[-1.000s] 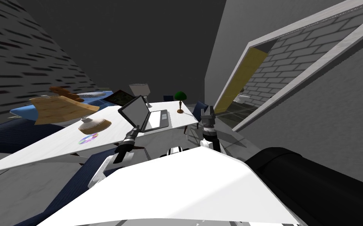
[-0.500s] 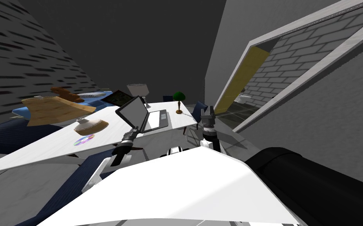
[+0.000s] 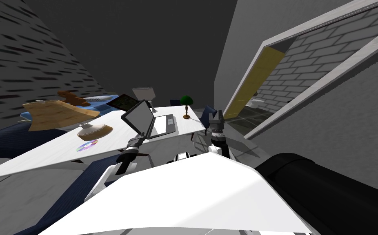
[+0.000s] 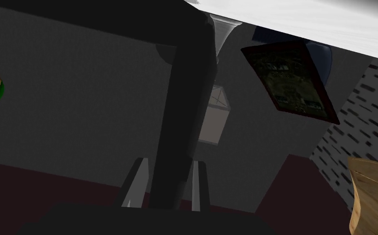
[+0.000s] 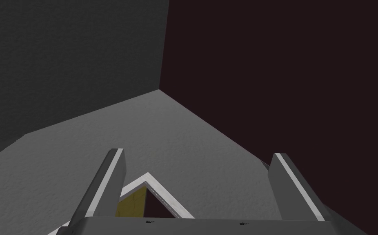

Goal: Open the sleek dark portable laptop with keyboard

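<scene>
While left end effector (image 4: pixel 168 173) straddles laptop lid (image 4: pixel 188 81), head view shows keyboard (image 3: pixel 170 122), right end effector (image 5: pixel 198 155) spread, empty.

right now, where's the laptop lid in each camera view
Head view: laptop lid stands raised at mid desk, with the left gripper at its near edge.
Left wrist view: laptop lid seen edge-on, a dark slab between the parted fingers.
Right wrist view: right gripper open, aimed away from the laptop.
Shared landmark: dark framed picture, just beyond the lid.
</scene>
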Controlling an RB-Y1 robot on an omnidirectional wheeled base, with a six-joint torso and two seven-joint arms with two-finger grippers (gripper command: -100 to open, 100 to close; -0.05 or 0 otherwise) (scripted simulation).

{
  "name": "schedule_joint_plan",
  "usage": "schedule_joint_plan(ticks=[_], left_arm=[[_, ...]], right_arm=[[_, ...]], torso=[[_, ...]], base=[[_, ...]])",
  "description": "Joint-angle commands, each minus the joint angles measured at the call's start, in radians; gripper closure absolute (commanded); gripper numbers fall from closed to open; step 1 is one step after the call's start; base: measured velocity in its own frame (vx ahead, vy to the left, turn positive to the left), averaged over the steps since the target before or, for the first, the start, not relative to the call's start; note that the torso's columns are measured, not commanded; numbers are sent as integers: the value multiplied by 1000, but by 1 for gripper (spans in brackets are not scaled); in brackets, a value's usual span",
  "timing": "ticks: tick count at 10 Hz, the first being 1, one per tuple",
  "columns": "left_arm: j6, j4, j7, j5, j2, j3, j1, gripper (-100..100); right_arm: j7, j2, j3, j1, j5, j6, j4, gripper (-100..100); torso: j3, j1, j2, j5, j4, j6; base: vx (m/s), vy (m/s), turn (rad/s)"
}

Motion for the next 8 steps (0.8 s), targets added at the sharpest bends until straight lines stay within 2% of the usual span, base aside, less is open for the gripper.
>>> schedule_joint_plan(ticks=[1,6,7,8], left_arm=[[-35,4,-72,-52,-19,7,11,100],[-97,11,-209,-156,-57,21,32,100],[-87,7,-189,-141,-49,28,23,100],[-103,10,-234,-165,-68,31,26,100]], right_arm=[[0,0,0,0,0,0,0,0],[0,0,0,0,0,0,0,0],[0,0,0,0,0,0,0,0],[0,0,0,0,0,0,0,0]], torso=[[0,-1,-1,0,-1,0],[-1,-3,-3,3,-5,4],[-2,-4,-3,3,-5,4],[-2,-1,-3,2,-4,3]], base=[[37,-25,48],[39,-25,48],[12,-10,26],[11,8,46]])
